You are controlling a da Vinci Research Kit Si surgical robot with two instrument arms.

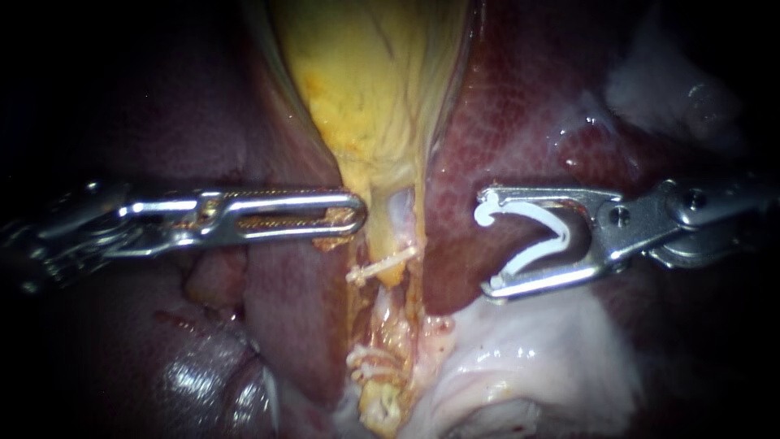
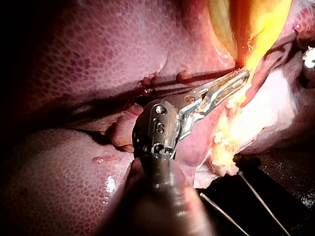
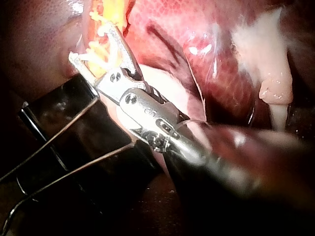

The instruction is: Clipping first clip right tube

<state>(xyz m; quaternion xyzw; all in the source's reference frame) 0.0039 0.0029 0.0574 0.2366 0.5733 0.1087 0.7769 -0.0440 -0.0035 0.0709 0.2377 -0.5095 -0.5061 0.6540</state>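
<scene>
Lying between right instrument's [image 1: 488, 242] clip [image 1: 536, 254] and tube [image 1: 392, 237], liver lobe [image 1: 487, 122]

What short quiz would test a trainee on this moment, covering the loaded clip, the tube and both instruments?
1. True or false: the white clip held in the jaws of the right instrument already touches the tube.
2. Multiple choice: the tip of the left instrument lies A) beside the narrow lower end of the gallbladder, B) against the white clip, C) out of the endoscope view.
3. Fill in: the dark red tissue behind the right instrument's jaws is the ____.
Key: 1 false, the clip stands apart from the tube; 2 A; 3 liver.
</scene>
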